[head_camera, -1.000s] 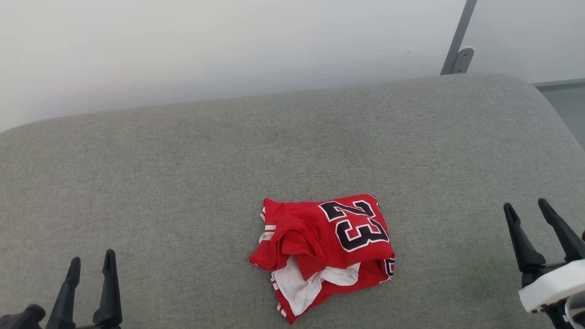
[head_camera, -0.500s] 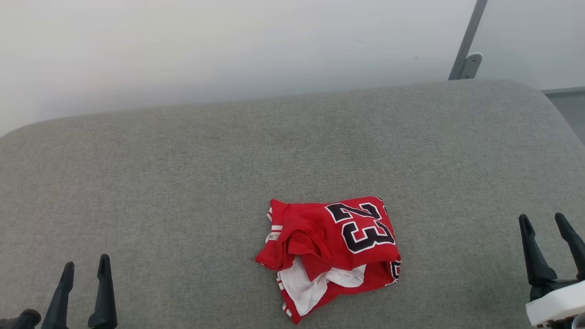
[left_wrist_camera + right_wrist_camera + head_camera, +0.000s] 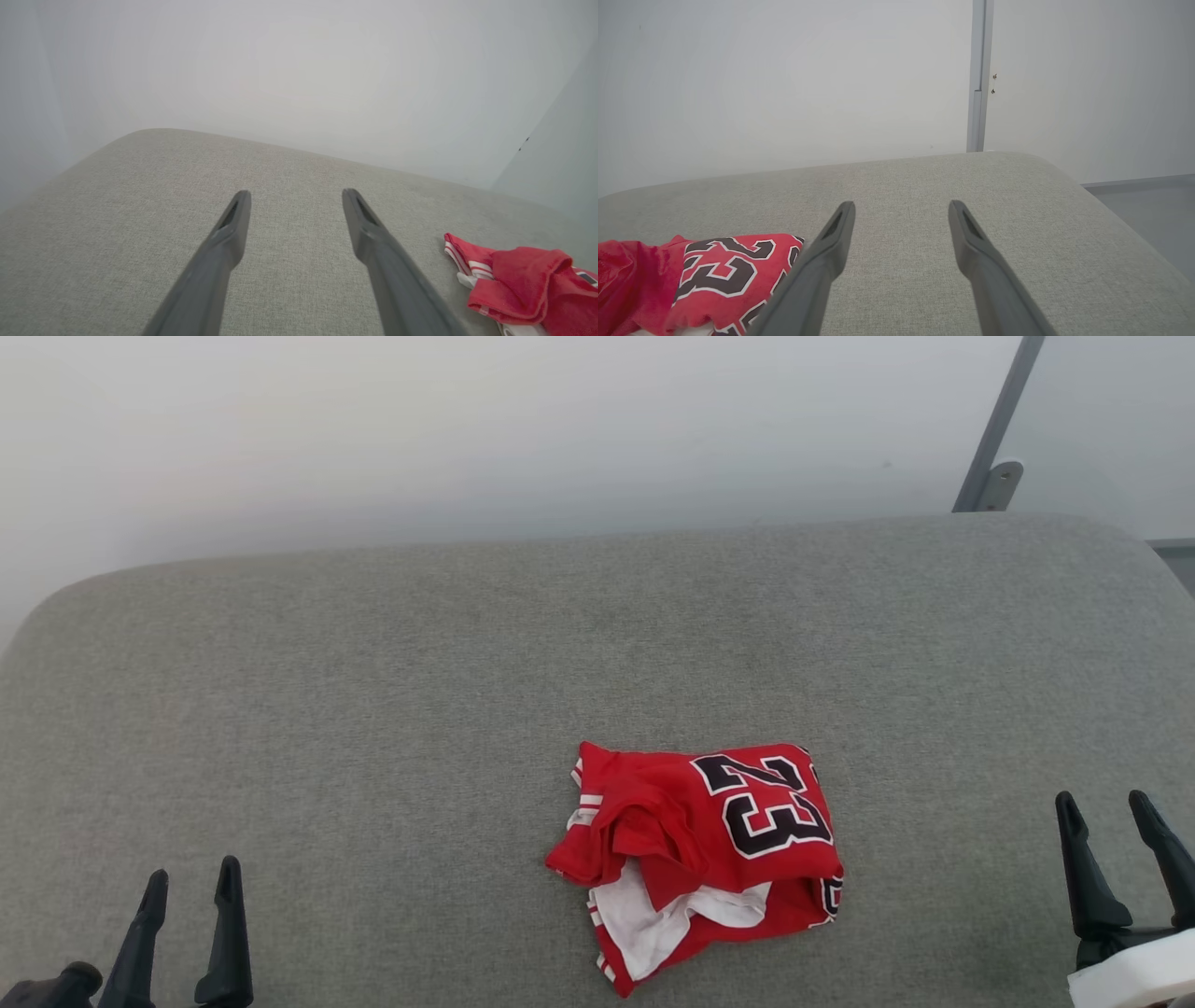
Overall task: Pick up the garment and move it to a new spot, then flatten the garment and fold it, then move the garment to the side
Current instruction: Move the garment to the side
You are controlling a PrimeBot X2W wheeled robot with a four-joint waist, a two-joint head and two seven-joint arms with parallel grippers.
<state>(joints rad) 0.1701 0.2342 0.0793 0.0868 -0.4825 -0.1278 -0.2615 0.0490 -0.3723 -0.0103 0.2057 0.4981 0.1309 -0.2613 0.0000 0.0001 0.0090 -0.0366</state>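
A crumpled red garment [image 3: 695, 859] lies on a grey cushion [image 3: 373, 691], close to its front edge and a little right of the middle. A black "23" outlined in white faces up on the heap's right part. White fabric spills from the folds on the near side, and red-and-white striped trim shows along its left edge.

The left gripper [image 3: 193, 870] hangs over the cushion's front left corner with its two dark fingers spread apart and nothing between them. The right gripper [image 3: 1102, 797] is over the front right corner, its fingers likewise parted and empty, with a white cuff [image 3: 1134, 980] behind them. The garment sits between the two, clear of both and somewhat nearer the right one.

From the left wrist, the fingers frame bare grey fabric, and the garment's striped edge [image 3: 467, 266] lies off to the lower right of them. From the right wrist, the numbered panel [image 3: 714, 275] lies at the lower left, with one finger [image 3: 817, 275] crossing in front of its edge.

Behind the cushion's far edge rises a pale wall [image 3: 467, 429]. A grey metal post [image 3: 1004, 439] with a small bracket [image 3: 997, 485] stands past the far right corner. A strip of grey floor [image 3: 1148, 205] shows beyond the cushion's right edge.
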